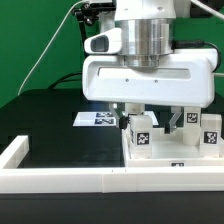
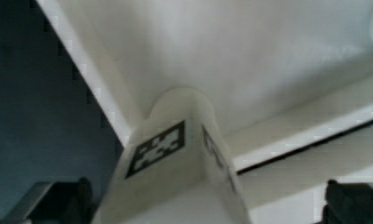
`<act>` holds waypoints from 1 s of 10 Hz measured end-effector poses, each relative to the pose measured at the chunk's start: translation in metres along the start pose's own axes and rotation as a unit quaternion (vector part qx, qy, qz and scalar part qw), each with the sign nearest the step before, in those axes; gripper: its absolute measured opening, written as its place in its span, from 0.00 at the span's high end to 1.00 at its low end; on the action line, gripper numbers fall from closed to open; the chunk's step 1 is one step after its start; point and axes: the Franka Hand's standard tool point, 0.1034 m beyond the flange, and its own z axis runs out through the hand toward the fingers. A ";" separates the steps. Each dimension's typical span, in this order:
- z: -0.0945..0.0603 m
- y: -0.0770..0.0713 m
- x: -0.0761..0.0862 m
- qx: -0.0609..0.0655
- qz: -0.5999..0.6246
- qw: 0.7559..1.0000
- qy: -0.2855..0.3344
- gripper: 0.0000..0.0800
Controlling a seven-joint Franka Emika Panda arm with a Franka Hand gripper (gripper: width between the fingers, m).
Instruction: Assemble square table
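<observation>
My fingers [image 1: 152,116] hang down from my big white hand, low over the white square table top [image 1: 190,150]. They are spread apart. In the wrist view I see one dark finger tip [image 2: 58,200] on one side and the other finger tip [image 2: 352,203] far on the other side, near the edges of the picture.

Between my finger tips stands a white leg [image 2: 165,160]. It has a black and white tag on it. The leg does not touch either tip in the wrist view, so I am not holding anything. Past the leg I see the white slab with its raised edge.

In the exterior view, the leg with the tag [image 1: 141,132] is between my fingers, standing on the slab. Another leg [image 1: 210,128] stands on the slab on the exterior view's right of my fingers. The marker board [image 1: 96,118] lies flat on the black table [image 1: 50,125], on the exterior view's left of my fingers and a bit behind them. A long low white wall [image 1: 60,178] runs along the front, nearer to the camera than my fingers.
</observation>
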 end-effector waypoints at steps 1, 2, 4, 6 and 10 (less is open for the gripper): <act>-0.001 -0.003 -0.002 0.001 -0.041 0.999 0.002 0.19; -0.001 -0.003 -0.003 0.000 -0.101 0.995 0.005 0.19; 0.000 0.000 -0.002 -0.003 -0.174 0.985 0.008 0.19; 0.000 0.002 -0.001 -0.003 -0.181 0.983 0.008 0.33; 0.000 0.007 0.000 -0.005 -0.178 0.984 0.008 0.64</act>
